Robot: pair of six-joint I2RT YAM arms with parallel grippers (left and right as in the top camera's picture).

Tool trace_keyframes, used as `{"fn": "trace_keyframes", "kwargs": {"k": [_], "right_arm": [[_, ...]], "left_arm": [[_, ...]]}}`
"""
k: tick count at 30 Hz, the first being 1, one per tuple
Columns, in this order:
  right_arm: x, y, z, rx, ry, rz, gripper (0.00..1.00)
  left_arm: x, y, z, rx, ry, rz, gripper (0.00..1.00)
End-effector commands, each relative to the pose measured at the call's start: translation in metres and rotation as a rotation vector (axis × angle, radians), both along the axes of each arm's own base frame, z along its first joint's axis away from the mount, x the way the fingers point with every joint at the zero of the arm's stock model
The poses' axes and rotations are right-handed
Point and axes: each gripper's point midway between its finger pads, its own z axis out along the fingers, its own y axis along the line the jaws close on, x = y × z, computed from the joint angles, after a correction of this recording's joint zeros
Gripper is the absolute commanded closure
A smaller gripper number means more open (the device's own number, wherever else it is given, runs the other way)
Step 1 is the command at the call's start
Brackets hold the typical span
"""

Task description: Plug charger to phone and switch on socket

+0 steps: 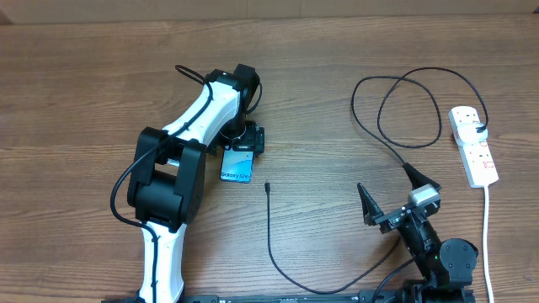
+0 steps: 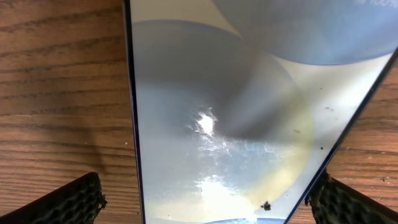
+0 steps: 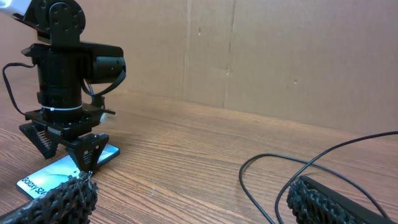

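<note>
The phone [image 1: 237,166] lies flat on the wooden table, its cyan screen up, and it also shows low on the left in the right wrist view [image 3: 43,179]. My left gripper [image 1: 244,145] hangs right over its far end, open. In the left wrist view the phone's screen [image 2: 236,124] fills the frame, with one finger on each side of it. The charger's black cable has its plug tip [image 1: 266,186] right of the phone. It runs down, then loops up [image 1: 396,109] to the white socket [image 1: 473,145]. My right gripper [image 1: 393,192] stands open and empty near the front edge.
The socket's white cord [image 1: 487,236] runs toward the front right edge. A loop of black cable [image 3: 280,171] lies just ahead of my right fingers [image 3: 326,202]. A cardboard wall [image 3: 280,56] backs the table. The left arm's white body [image 1: 168,210] reaches across the table's left half.
</note>
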Motion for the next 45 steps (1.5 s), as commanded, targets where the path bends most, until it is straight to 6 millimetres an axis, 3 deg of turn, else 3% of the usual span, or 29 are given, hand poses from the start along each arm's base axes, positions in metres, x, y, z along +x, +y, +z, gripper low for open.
{"fn": "trace_keyframes", "kwargs": {"k": [1, 3, 8, 12, 20, 26, 38, 45], "right_arm": [[0.000, 0.000, -0.001, 0.004, -0.004, -0.005, 0.00], [0.000, 0.000, -0.001, 0.004, -0.004, -0.004, 0.00], [0.000, 0.000, -0.001, 0.004, -0.004, -0.004, 0.00], [0.000, 0.000, -0.001, 0.004, -0.004, -0.004, 0.00], [0.000, 0.000, -0.001, 0.004, -0.004, -0.005, 0.00], [0.000, 0.000, -0.001, 0.004, -0.004, -0.005, 0.00], [0.000, 0.000, -0.001, 0.004, -0.004, -0.005, 0.00], [0.000, 0.000, -0.001, 0.004, -0.004, -0.005, 0.00]], "left_arm": [[-0.020, 0.006, -0.028, 0.036, 0.092, -0.035, 0.01], [-0.019, 0.005, -0.028, 0.035, 0.089, -0.035, 0.08], [-0.019, 0.005, -0.028, 0.035, 0.090, -0.035, 0.13], [-0.020, 0.005, -0.028, 0.036, 0.092, -0.035, 0.00], [-0.025, -0.009, -0.028, -0.069, 0.123, -0.150, 0.00], [-0.024, -0.009, -0.028, -0.071, 0.123, -0.155, 0.00], [-0.017, 0.012, -0.028, 0.071, 0.077, -0.060, 0.00], [-0.016, 0.013, -0.028, 0.079, 0.072, -0.030, 0.03]]}}
